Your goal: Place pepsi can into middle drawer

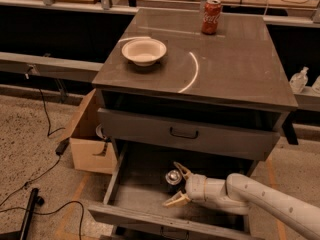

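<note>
— Where do we find the pepsi can (173,176)?
— Upright on the floor of the pulled-out middle drawer (136,184). We see mainly its silver top and read no label on it.
— And the gripper (171,184)?
— Inside that drawer, fingers spread wide and not clamped, with the can standing between their tips. The white arm (260,196) reaches in from the lower right, wrist pointing left.
— Any writing we can read?
— White Coca-Cola script on the red can (211,16) at the back of the cabinet top (235,69), well apart from the white bowl (144,50)
</note>
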Motion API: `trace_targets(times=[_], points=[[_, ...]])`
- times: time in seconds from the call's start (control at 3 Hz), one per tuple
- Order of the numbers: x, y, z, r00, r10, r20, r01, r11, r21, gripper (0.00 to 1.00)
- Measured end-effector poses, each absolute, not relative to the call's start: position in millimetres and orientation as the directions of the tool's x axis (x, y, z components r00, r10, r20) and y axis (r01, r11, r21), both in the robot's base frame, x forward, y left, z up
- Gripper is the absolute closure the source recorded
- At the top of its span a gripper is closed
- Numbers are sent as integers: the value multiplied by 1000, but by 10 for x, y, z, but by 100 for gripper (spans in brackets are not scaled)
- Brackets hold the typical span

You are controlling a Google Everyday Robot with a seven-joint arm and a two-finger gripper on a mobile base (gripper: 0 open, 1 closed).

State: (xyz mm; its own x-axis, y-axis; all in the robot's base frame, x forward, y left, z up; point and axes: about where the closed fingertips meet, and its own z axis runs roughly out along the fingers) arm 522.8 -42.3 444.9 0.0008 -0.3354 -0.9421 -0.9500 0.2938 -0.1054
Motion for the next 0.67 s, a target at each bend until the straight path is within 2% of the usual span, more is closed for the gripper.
trace_targets(times=[0.33,0.67], points=[[5231,-419,4448,2,-336,-942,-950,293,-106,0],[5279,-714,4618,12,-361,-932,-928,343,-144,13]])
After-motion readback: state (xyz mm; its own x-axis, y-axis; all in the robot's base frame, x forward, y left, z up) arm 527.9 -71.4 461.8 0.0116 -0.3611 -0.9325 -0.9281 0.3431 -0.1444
